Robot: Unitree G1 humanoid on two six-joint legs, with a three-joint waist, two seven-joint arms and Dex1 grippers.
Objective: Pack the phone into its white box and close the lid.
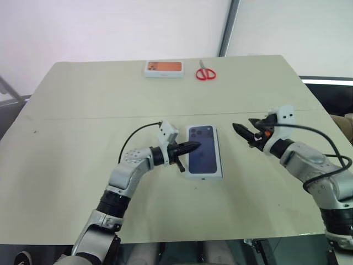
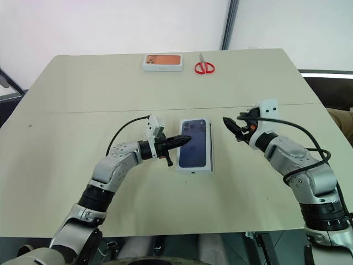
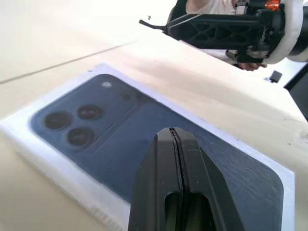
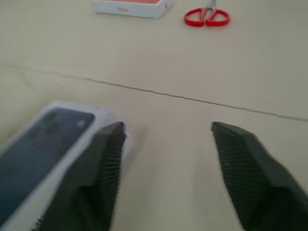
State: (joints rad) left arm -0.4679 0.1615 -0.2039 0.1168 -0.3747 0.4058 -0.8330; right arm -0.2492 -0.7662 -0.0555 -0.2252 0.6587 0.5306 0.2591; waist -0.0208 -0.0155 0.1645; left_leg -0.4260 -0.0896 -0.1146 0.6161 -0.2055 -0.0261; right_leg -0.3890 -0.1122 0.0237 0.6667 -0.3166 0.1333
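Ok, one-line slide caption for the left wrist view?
Shut left gripper hovering over the closed white box with a navy-blue phone printed on its lid.

The phone (image 1: 202, 149) printed on the box lid shows a dark navy-blue back with black camera rings, framed by the thin white rim of the white box (image 1: 203, 175) — which lies on a pale beige table (image 1: 83, 105) crossed by one fine dark seam line. At the table's far edge lie a white box with an orange face (image 1: 164, 68) and scissors (image 1: 205, 73) with bright red handles. The left gripper (image 1: 193, 147) has plain black fingers on a silver-grey arm, and the right gripper (image 1: 239, 130) is black too — ridged on its pads, behind a white wrist housing with a small orange spot.
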